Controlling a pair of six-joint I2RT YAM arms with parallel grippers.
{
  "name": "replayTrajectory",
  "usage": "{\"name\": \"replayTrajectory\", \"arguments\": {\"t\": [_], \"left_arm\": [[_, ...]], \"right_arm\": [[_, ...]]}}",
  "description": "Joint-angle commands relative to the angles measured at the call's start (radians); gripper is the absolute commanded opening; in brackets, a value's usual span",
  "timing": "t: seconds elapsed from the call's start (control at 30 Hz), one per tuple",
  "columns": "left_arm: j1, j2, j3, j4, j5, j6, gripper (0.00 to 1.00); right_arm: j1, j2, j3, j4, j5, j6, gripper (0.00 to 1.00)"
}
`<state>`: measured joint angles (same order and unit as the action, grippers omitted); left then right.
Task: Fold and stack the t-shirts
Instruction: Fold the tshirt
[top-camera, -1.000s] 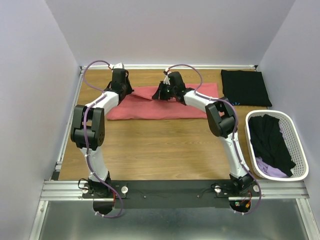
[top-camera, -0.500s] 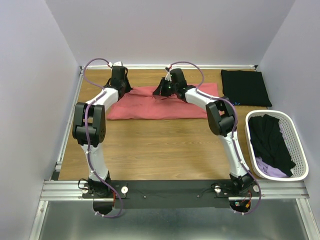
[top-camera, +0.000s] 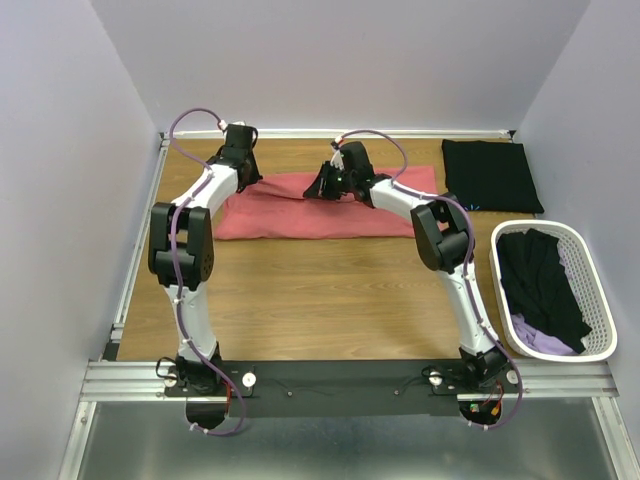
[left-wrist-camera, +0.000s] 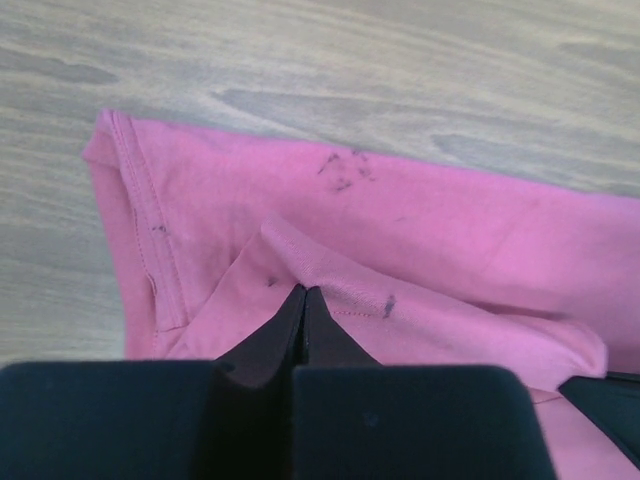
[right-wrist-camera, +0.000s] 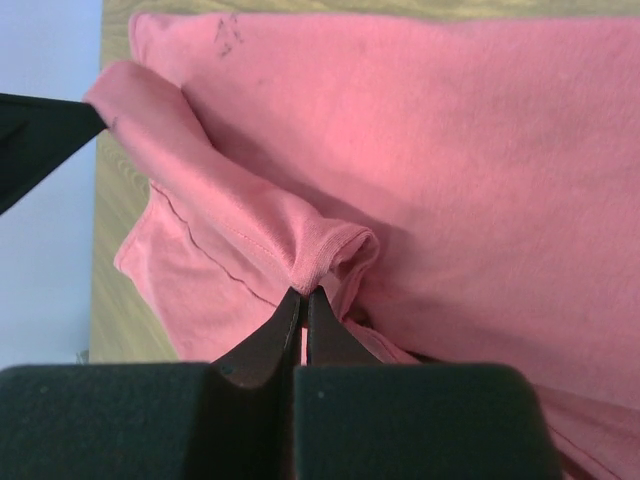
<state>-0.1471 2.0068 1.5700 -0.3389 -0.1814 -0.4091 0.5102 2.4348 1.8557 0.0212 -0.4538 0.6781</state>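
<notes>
A coral-pink t-shirt (top-camera: 330, 212) lies spread across the far middle of the table. My left gripper (top-camera: 243, 176) is at the shirt's far left edge, shut on a raised fold of pink cloth (left-wrist-camera: 320, 275). My right gripper (top-camera: 323, 186) is over the shirt's far middle, shut on a bunched pink hem (right-wrist-camera: 325, 255). Between the two grips the cloth forms a lifted ridge. A folded black t-shirt (top-camera: 490, 175) lies flat at the back right. Crumpled black t-shirts (top-camera: 540, 280) and a lilac one (top-camera: 535, 337) sit in the basket.
The white slatted basket (top-camera: 597, 290) stands at the right edge of the table. Grey walls close in the left, back and right sides. Bare wooden tabletop (top-camera: 320, 300) stretches between the pink shirt and the arm bases.
My left gripper has moved a little to the left, still holding the pink cloth. The right gripper has stayed almost where it was.
</notes>
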Motion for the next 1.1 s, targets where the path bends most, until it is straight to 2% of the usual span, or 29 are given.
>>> {"name": "replayTrajectory", "arguments": {"t": [0.0, 0.03, 0.07, 0.1, 0.13, 0.17, 0.33, 0.53, 1.07], "left_arm": [[0.006, 0.033, 0.025, -0.049, -0.053, 0.032, 0.15], [0.004, 0.027, 0.01, -0.025, -0.049, 0.024, 0.36], [0.004, 0.018, -0.004, -0.025, -0.038, 0.017, 0.36], [0.004, -0.009, -0.024, 0.019, -0.027, 0.01, 0.54], [0.006, -0.026, -0.063, 0.044, -0.012, -0.011, 0.64], [0.006, -0.045, -0.082, 0.087, -0.009, -0.025, 0.66], [0.021, -0.128, -0.194, 0.17, 0.057, -0.143, 0.68], [0.024, -0.086, -0.205, 0.216, 0.157, -0.2, 0.66], [0.038, 0.0, -0.199, 0.322, 0.094, -0.157, 0.75]], "right_arm": [[-0.002, -0.026, -0.023, -0.017, -0.022, 0.008, 0.06], [-0.001, -0.023, -0.021, -0.017, -0.023, 0.009, 0.06], [-0.001, -0.023, -0.018, -0.017, -0.025, 0.009, 0.06], [0.001, -0.019, -0.016, -0.015, -0.028, 0.008, 0.06], [-0.001, -0.017, -0.013, -0.015, -0.026, 0.008, 0.06], [-0.001, -0.013, -0.009, -0.017, -0.026, 0.008, 0.06], [-0.001, 0.004, 0.013, -0.017, -0.025, 0.008, 0.06], [-0.001, 0.012, 0.028, -0.017, -0.022, 0.011, 0.06], [-0.001, 0.018, 0.034, -0.017, -0.045, 0.014, 0.06]]}}
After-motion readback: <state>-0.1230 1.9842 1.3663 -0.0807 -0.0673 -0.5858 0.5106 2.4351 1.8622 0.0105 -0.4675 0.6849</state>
